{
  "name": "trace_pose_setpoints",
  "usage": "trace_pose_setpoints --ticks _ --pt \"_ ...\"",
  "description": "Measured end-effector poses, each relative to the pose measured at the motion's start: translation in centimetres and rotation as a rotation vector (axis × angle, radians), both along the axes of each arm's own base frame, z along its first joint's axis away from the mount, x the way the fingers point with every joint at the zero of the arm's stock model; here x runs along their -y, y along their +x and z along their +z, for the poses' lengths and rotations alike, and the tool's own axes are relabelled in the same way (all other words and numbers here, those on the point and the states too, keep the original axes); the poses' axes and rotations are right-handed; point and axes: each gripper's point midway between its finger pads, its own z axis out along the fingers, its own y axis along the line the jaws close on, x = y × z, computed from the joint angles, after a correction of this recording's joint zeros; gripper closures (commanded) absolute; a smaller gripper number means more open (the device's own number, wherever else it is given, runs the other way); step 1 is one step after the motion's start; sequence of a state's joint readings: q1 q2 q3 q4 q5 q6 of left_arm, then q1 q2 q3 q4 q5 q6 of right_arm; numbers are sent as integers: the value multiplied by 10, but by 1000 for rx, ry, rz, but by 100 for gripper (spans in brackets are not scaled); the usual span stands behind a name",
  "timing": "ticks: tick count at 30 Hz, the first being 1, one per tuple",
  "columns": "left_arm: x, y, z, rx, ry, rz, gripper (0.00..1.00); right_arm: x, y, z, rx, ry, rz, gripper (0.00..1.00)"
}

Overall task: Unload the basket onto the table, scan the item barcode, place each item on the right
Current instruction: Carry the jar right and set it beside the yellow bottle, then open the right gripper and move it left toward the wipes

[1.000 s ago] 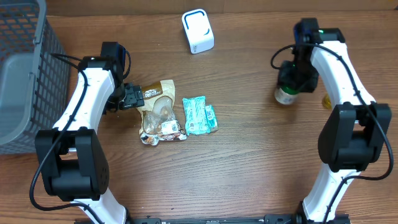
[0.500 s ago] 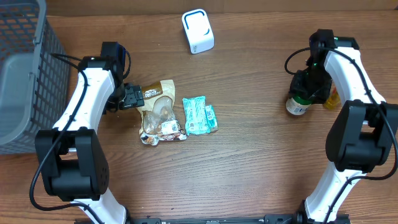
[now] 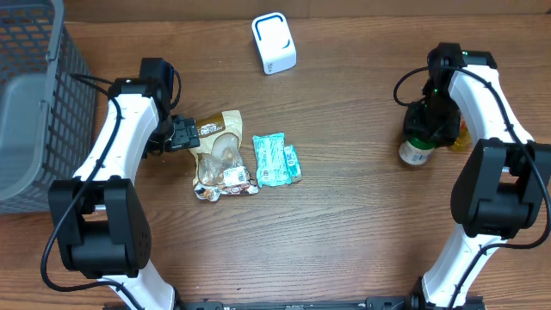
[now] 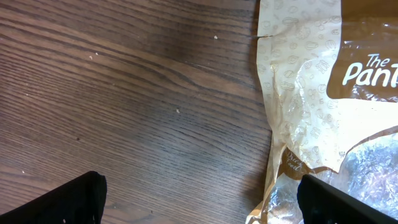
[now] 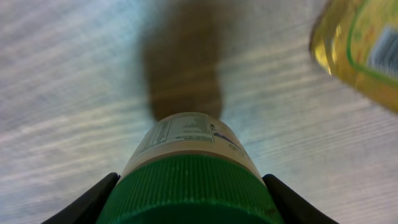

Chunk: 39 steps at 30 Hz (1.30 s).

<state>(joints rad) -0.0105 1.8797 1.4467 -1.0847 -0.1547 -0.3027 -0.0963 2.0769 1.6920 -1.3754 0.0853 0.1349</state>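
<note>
Plainly, brown wood-grain table bears white scanner

White arms, black joints (thin black cables)

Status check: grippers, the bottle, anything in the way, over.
Left gripper open at edge of snack bag. Right gripper shut on green-capped bottle. Yellow bottle close beside it; white scanner well away up the table.

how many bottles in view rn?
2. The green-capped bottle stands at the table's right side, its cap between the right fingers. The yellow bottle is just beside it, largely hidden by the right arm in the overhead view. None visible elsewhere.
</note>
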Motion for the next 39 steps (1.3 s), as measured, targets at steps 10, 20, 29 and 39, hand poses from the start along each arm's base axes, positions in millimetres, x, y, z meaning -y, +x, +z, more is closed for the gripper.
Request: trace_pose_setpoints --ticks 10,20,29,39 --pt "0 0 0 0 0 0 0 6 -2 1 -8 -34 9 37" --pt "0 0 0 0 0 0 1 8 -4 1 -19 -43 13 12" --pt "0 0 0 0 0 0 0 10 24 -1 95 -55 11 15" --pt "0 0 0 0 0 0 0 -14 60 -1 249 84 -10 26"
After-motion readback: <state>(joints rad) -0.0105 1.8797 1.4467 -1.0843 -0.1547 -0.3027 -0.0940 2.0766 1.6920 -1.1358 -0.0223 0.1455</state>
